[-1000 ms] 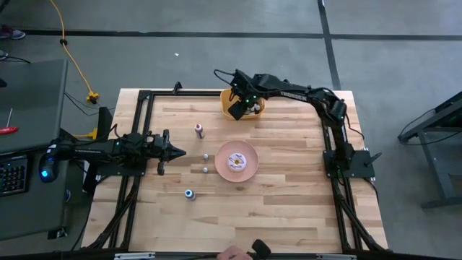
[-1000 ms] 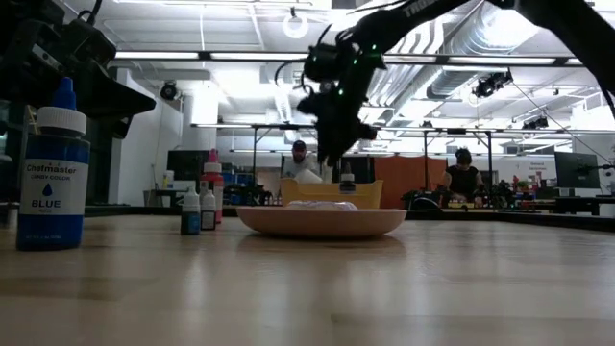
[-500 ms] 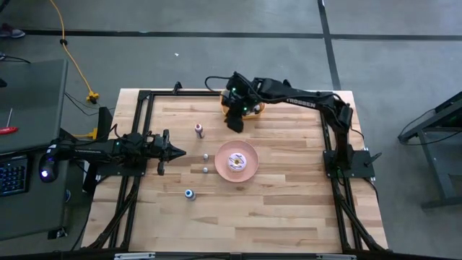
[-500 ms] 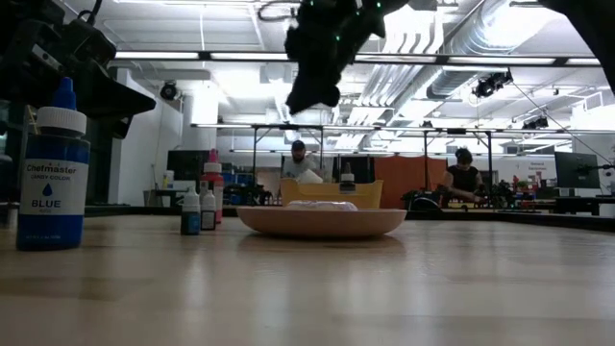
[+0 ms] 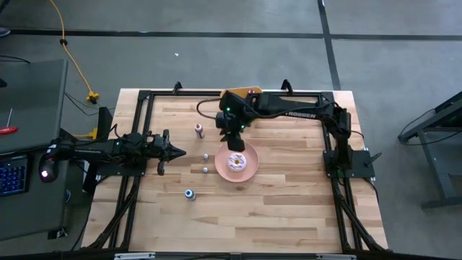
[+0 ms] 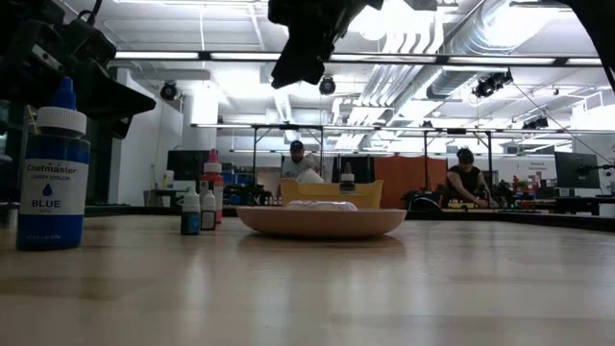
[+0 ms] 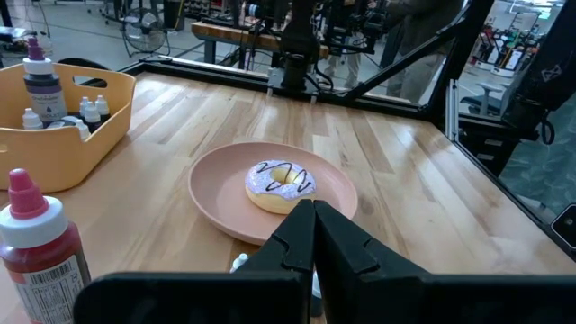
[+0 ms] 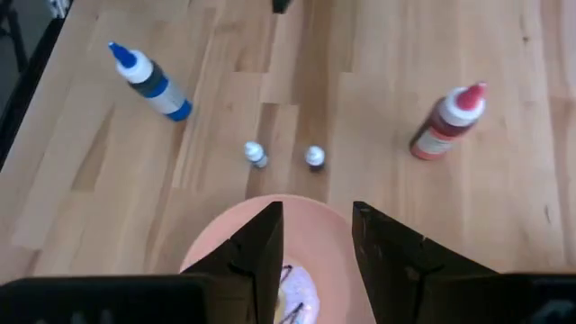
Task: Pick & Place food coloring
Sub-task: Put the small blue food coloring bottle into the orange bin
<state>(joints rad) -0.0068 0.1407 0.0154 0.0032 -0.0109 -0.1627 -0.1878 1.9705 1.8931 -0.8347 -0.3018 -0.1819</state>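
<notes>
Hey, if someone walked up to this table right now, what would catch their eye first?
Probably the round pink plate with a white-iced doughnut mid-table, and the right gripper hanging open and empty above it. Next, the loose food colouring beside the plate: a red-capped bottle, two tiny whitish bottles, and a blue-labelled bottle close to the low camera. The left gripper waits shut at the table's left.

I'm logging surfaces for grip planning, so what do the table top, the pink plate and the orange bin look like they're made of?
Table top: pale wood in joined planks with visible grain, a light sheen, likely sealed. Pink plate: smooth, matte, evenly coloured; plastic or glazed ceramic, can't tell which. Orange bin: thin walls, rounded rim, slight gloss, so probably moulded plastic.
</notes>
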